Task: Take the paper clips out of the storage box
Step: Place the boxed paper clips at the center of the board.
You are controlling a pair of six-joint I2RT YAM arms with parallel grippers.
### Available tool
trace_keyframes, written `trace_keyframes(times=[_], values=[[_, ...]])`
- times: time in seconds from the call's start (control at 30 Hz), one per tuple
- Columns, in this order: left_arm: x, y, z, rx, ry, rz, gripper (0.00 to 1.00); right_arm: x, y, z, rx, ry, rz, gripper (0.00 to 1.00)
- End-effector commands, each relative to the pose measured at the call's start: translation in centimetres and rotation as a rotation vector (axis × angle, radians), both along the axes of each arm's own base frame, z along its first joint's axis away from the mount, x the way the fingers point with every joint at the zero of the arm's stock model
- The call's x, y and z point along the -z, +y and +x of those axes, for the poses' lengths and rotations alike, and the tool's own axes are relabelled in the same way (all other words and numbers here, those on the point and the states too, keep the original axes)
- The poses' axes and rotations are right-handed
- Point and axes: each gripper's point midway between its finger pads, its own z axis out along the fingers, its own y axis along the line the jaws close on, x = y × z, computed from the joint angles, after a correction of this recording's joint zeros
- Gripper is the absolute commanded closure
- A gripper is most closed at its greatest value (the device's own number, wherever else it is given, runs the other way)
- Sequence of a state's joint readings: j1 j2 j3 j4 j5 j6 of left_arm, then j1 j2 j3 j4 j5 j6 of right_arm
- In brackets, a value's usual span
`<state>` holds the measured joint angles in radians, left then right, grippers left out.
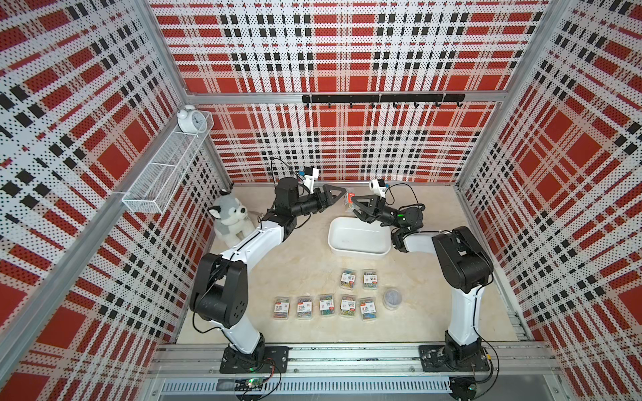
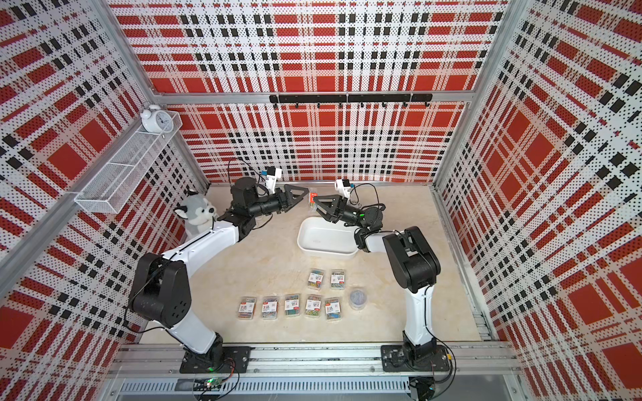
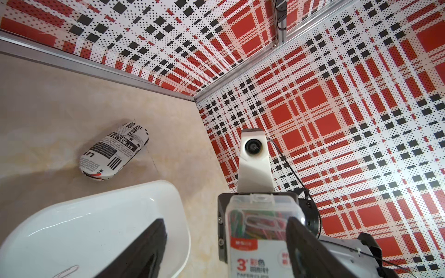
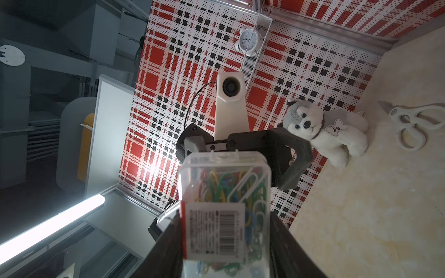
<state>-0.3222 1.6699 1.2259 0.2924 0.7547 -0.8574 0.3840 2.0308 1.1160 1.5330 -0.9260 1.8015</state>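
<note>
**Handing over the last paper-clip case**

It hangs over the storage box's 12 o'clock rim, clamped in the right fingers. Left fingers, spread wide, flank it from 9 o'clock; next, they must close squarely.

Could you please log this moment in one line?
right gripper: jaws shut on paper clip case | left gripper: jaws open near it | storage box: no cases inside | table: seven cases, round tub
</note>
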Motion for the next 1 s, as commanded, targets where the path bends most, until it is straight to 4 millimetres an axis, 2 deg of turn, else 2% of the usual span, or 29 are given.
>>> trace_keyframes(times=[0.0, 0.27, 0.43, 0.77, 0.97], values=[[-1.9, -1.3, -1.9, 0.077, -0.046, -0.032, 0.20, -0.8, 0.6, -0.8, -0.032, -0.053, 0.015, 0.64], [-2.6, -2.6, -2.6, 0.128, -0.063, -0.041, 0.20, -0.7, 0.8, -0.7, -0.037, -0.048, 0.015, 0.64], [-2.7, -3.0, -2.4, 0.134, -0.064, -0.042, 0.22, -0.8, 1.0, -0.8, -0.043, -0.050, 0.017, 0.64], [-3.0, -2.0, -1.8, 0.094, -0.075, -0.038, 0.35, -0.6, 1.0, -1.1, -0.049, -0.047, 0.019, 0.64], [-2.5, -1.7, -1.6, 0.073, -0.059, -0.034, 0.43, -0.8, 1.1, -1.3, -0.054, -0.056, 0.023, 0.62]])
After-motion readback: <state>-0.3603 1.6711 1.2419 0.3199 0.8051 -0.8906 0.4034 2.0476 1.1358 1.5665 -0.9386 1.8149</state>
